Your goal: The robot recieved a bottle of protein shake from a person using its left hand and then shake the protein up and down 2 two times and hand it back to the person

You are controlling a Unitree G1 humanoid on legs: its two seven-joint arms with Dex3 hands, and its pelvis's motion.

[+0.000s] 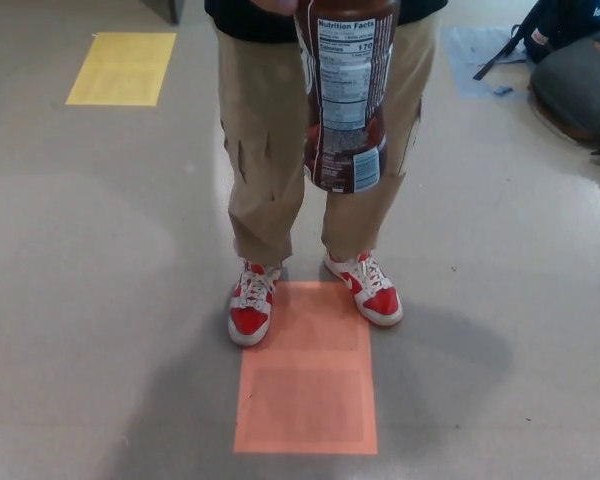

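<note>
Neither hand of the robot appears on my feed. I see the protein shake bottle [346, 95] hanging top centre, before a person's legs [270, 150] standing at an orange floor marker [306, 385].

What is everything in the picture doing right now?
Protein shake bottle: held up in the air, upright, nutrition label facing the camera.
Person: standing, toes on the orange floor patch.
Yellow floor patch: lying flat, nothing on it.
Bags: lying on the floor.
Robot's hands: not in view.
</note>
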